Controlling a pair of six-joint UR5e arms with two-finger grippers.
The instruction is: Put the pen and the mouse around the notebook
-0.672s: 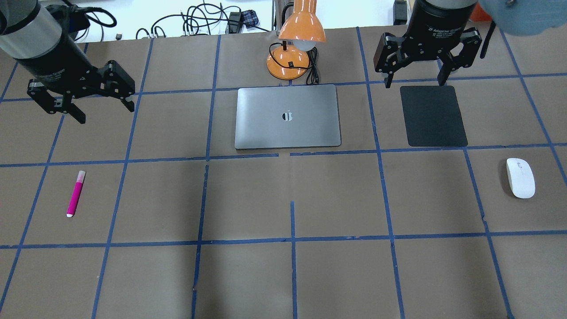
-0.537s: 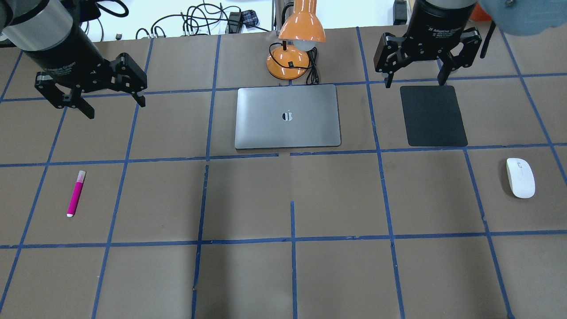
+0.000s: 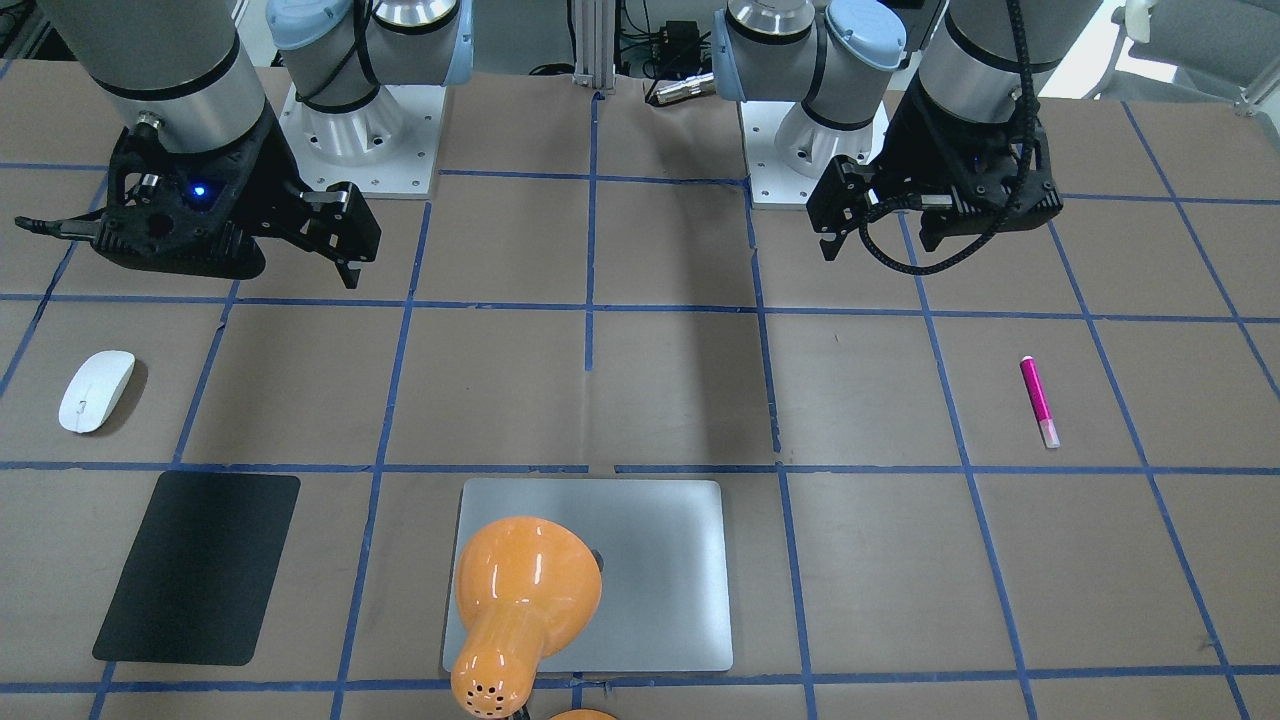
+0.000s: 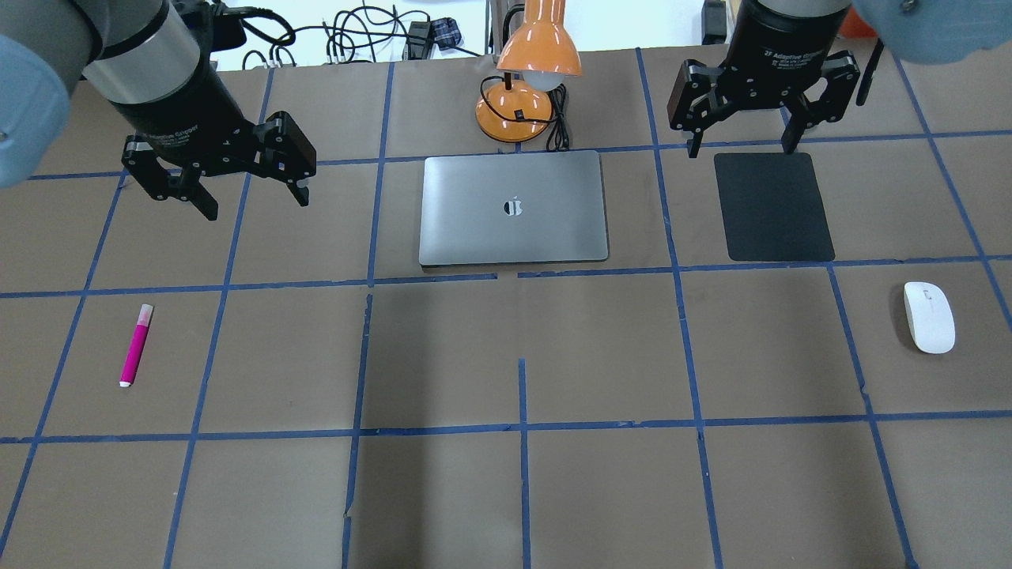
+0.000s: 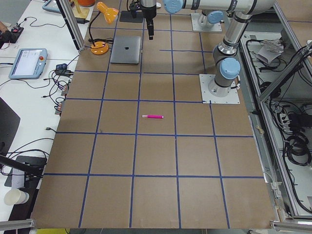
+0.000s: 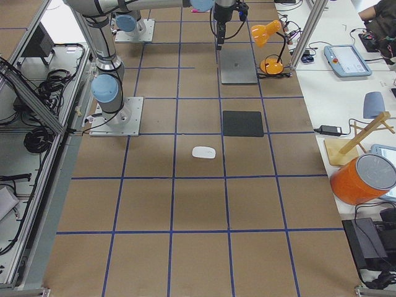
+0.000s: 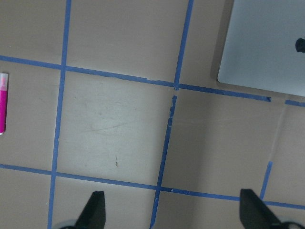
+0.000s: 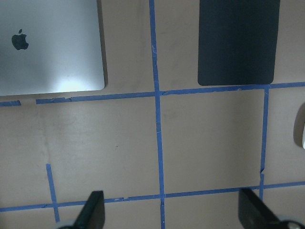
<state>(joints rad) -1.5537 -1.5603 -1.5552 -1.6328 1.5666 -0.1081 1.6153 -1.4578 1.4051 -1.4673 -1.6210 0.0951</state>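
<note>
The magenta pen [image 4: 135,345] lies on the table at the near left, also at the left edge of the left wrist view [image 7: 3,102]. At the near right rests the white mouse [image 4: 929,317]. The closed silver notebook [image 4: 514,207] sits at the back centre. My left gripper [image 4: 257,205] hovers open and empty just left of the notebook, about as far forward as the pen. My right gripper [image 4: 741,148] hangs open and empty over bare table, nearer than a black pad and left of it, far from the mouse.
The matte black pad [image 4: 775,207] lies right of the notebook. An orange desk lamp [image 4: 526,79] with its cord stands just behind the notebook, its shade hanging over the lid's far edge. Blue tape lines grid the brown table. Cables lie beyond the far edge.
My left arm has swung to the right, toward the notebook's left side, with its gripper still open. The right arm, pen, mouse and notebook have stayed put.
</note>
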